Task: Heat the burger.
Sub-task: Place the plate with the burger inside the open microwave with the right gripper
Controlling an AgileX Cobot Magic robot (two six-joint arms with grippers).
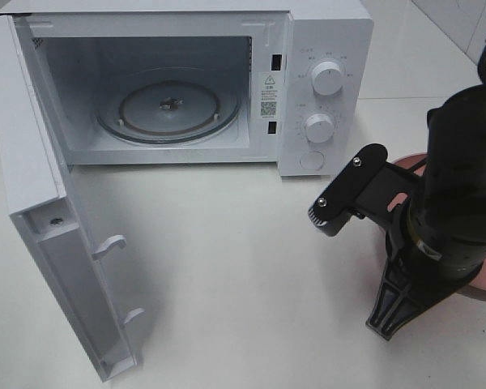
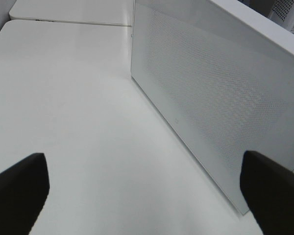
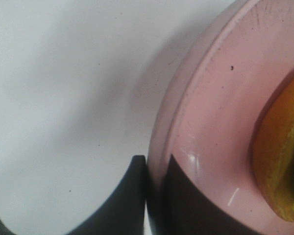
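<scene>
The burger (image 3: 279, 161) shows only as a golden-brown bun edge with a bit of yellow in the right wrist view, lying on a round pink plate (image 3: 220, 112). My right gripper (image 3: 157, 196) is shut on the plate's rim, one finger outside and one inside. In the high view my right arm (image 1: 454, 186) covers the burger; only pink slivers of the plate (image 1: 405, 166) show at the right of the table. My left gripper (image 2: 147, 196) is open and empty, out of the high view, beside the outer face of the microwave door (image 2: 215, 98).
A white microwave (image 1: 324, 49) stands at the back with its door (image 1: 49, 211) swung wide open to the left. Its glass turntable (image 1: 170, 109) is bare. The white table (image 1: 227, 267) lies between the microwave and the plate.
</scene>
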